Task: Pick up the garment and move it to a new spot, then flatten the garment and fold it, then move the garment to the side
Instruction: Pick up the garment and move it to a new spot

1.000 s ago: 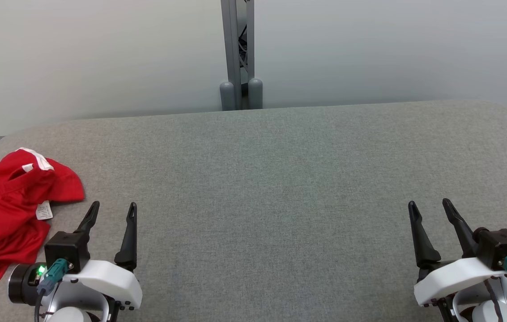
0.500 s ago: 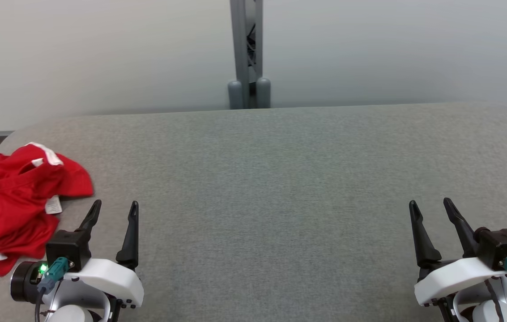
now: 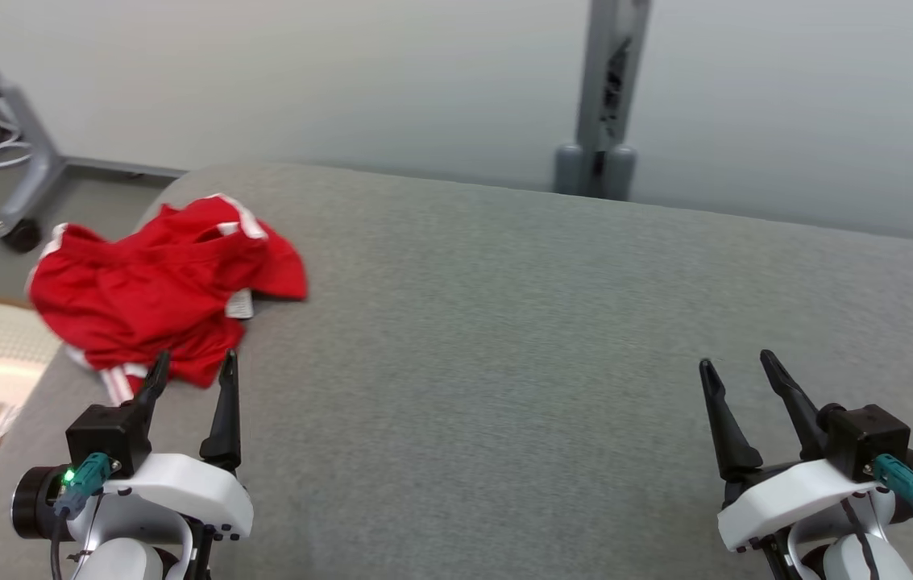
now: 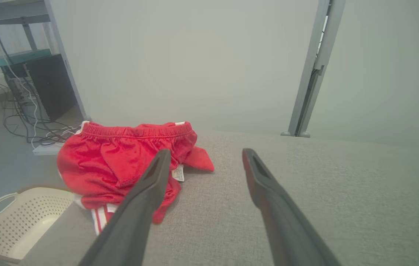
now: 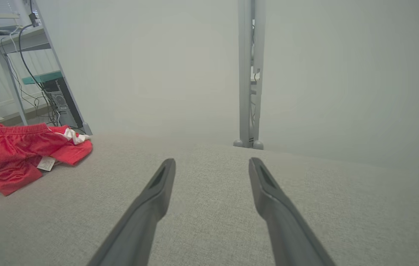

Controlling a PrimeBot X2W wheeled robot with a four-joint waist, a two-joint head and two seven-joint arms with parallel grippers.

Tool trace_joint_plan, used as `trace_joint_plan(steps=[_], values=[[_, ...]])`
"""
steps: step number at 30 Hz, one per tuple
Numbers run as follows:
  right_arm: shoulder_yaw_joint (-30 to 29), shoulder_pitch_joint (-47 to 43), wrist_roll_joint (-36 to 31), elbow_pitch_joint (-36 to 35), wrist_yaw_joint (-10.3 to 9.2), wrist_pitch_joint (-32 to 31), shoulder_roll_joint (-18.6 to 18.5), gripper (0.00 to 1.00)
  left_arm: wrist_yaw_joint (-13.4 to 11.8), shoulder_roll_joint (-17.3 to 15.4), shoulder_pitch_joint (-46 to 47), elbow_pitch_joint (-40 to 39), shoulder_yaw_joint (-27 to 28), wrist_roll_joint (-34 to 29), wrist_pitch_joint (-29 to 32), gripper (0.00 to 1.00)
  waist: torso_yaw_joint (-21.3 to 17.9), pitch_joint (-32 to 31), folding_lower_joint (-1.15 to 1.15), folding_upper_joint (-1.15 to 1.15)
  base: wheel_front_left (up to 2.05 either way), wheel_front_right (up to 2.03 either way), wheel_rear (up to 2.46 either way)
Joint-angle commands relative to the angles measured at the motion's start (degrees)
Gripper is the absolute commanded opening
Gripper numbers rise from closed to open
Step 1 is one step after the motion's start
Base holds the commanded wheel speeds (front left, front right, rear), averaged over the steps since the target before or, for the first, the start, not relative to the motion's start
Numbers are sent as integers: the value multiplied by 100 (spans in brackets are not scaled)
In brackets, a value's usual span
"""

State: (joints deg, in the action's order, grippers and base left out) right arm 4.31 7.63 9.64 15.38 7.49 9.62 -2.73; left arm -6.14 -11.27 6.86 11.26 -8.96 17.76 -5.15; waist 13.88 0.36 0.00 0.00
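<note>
Grey table (image 3: pixel 504 322); view swung left toward garment (image 3: pixel 158 298); left pincer (image 3: pixel 195 360), right pincer (image 3: pixel 736 362) wide.

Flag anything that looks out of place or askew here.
The red garment lies crumpled in a heap at the left end of the table, its white label turned outward. Nothing else stands out.

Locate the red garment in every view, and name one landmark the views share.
Head view: red garment, upper left, on the table.
Left wrist view: garment left of centre, partly behind a finger of the left claw.
Right wrist view: garment at far left.
Shared landmark: the grey post behind the table.
</note>
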Motion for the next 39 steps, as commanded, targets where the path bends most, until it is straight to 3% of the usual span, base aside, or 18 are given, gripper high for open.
trace_joint_plan(steps=[1,9,16,34,39], values=[[9,16,25,1,0,16,-26,100,-25,6,67,22,31,54,-29,100,429,-10,0,0,0,0,0],[207,73,109,44,0,47,-27,100,-94,27,73,47,89,134,-82,100,1171,-31,0,0,0,0,0],[260,117,149,104,0,70,-30,100,-100,10,108,70,99,205,-86,100,1545,-33,0,0,0,0,0],[362,219,220,342,0,201,-28,100,-205,-64,79,-34,95,296,34,100,1539,-111,0,0,0,0,0],[326,218,209,345,0,219,-28,100,-102,-100,322,-142,81,357,101,100,1545,-105,0,0,0,0,0]])
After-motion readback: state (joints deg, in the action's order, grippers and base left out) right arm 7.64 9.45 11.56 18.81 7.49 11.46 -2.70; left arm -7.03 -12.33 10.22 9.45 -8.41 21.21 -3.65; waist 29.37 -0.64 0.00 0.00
